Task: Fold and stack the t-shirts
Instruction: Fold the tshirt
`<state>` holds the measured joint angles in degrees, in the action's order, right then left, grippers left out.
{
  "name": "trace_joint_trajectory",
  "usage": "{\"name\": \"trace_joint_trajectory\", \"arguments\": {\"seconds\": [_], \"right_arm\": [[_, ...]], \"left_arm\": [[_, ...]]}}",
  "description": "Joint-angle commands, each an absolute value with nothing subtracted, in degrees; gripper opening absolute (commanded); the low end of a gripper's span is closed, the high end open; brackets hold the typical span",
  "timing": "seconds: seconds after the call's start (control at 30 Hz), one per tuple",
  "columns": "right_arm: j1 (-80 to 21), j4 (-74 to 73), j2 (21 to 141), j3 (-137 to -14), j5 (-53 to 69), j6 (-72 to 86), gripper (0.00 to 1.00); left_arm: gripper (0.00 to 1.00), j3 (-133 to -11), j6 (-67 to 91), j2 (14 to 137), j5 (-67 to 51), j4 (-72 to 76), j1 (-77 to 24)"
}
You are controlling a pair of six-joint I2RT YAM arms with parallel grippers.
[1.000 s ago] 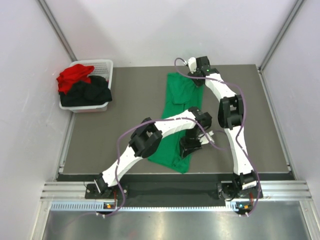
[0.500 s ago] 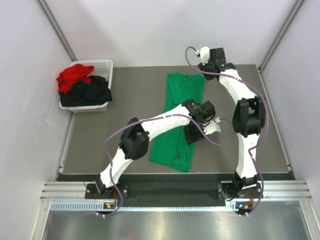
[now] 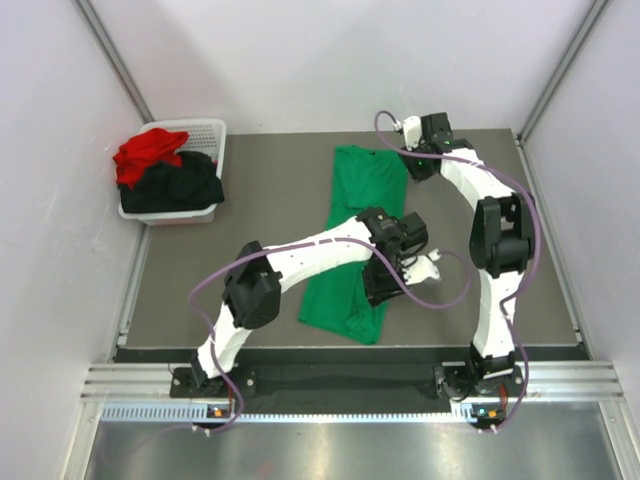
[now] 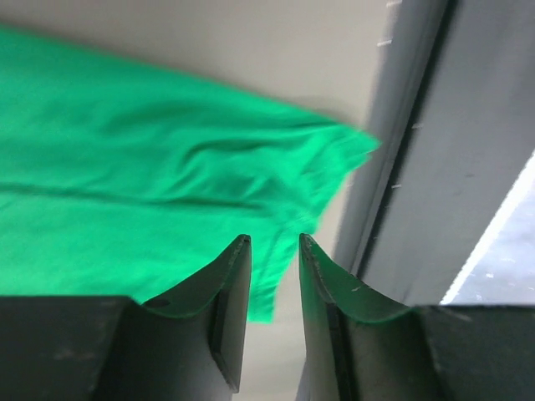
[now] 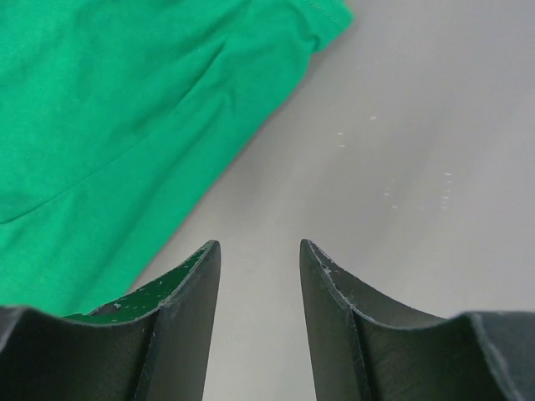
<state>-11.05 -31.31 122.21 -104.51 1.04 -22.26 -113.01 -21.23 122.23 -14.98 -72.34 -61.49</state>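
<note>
The red t-shirt [image 3: 148, 152] lay heaped at the far-left corner of the table [image 3: 260, 230], spilling over the far-left rim of the white basket [image 3: 208, 130]. The black t-shirt [image 3: 180, 187] was bunched beside and beneath it and filled the rest of the basket.

Well apart from them, in the middle of the table, the green t-shirt [image 3: 365, 185] lay flat as a long narrow strip. It ran from near the far edge toward the near edge and slanted slightly leftward at its near end.

The left arm reached across this strip, and the left gripper [image 4: 274, 242] hung over the shirt's right-hand side in its nearer half. Its jaws stood only a narrow gap apart and had hold of nothing. In the left wrist view, green cloth showed beyond the tips, and one corner of the shirt ended just short of the dark strip [image 4: 410, 184] along the table's edge.

Farther right, at the far end of the shirt, the right gripper [image 5: 259, 246] pointed down at bare table just beside the cloth's right edge. Its jaws stood moderately open and held nothing, the left finger over the green hem.
</note>
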Motion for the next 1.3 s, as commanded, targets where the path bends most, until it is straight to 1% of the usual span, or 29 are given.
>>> {"name": "trace_joint_trajectory", "arguments": {"seconds": [0.0,0.3,0.37,0.53,0.77,0.8,0.83,0.87,0.9,0.93,0.97,1.1,1.27], "right_arm": [[-10.28,-31.38,123.75,-107.22,4.04,-20.57,0.44],[-7.30,-32.69,126.47,-113.11,7.47,-18.81,0.45],[-6.95,-32.70,126.04,-113.20,7.73,-18.63,0.45],[-5.63,-32.43,123.41,-110.40,9.75,-17.14,0.46],[-5.19,-30.59,118.66,-103.98,11.07,-18.19,0.46],[-5.19,-30.67,118.39,-103.63,10.99,-18.63,0.46],[-5.19,-30.59,118.30,-103.54,10.99,-18.81,0.46],[-5.01,-30.59,118.21,-103.54,10.81,-18.90,0.46],[-4.84,-30.50,118.21,-103.62,10.72,-19.07,0.46],[-4.75,-30.50,118.21,-103.71,10.64,-19.07,0.46],[-4.66,-30.50,118.13,-103.80,10.55,-19.07,0.46],[-4.31,-30.59,117.51,-103.54,10.64,-19.25,0.46],[-3.78,-30.59,117.07,-103.71,10.28,-20.21,0.46]], "left_arm": [[0.36,-112.24,-21.36,122.69,-21.00,-73.74,-63.98],[0.37,-110.04,-19.51,127.96,-25.31,-72.86,-68.20],[0.37,-108.90,-18.72,129.36,-24.26,-71.03,-68.38],[0.38,-105.83,-17.76,131.66,-20.40,-66.54,-68.38],[0.40,-107.05,-16.88,135.96,-18.02,-64.69,-68.64],[0.38,-107.49,-16.96,136.58,-18.10,-64.69,-68.64],[0.31,-108.45,-17.14,137.19,-18.37,-65.04,-68.64],[0.23,-108.89,-17.14,138.33,-18.46,-65.13,-68.73],[0.08,-109.33,-17.23,138.95,-18.28,-65.13,-68.90],[0.02,-109.94,-17.23,140.00,-18.28,-65.13,-68.99],[0.00,-110.21,-17.14,140.53,-18.19,-65.13,-69.08],[0.00,-112.49,-17.40,142.56,-19.42,-65.65,-69.61],[0.00,-118.20,-17.75,143.87,-20.57,-66.44,-71.36]]}}
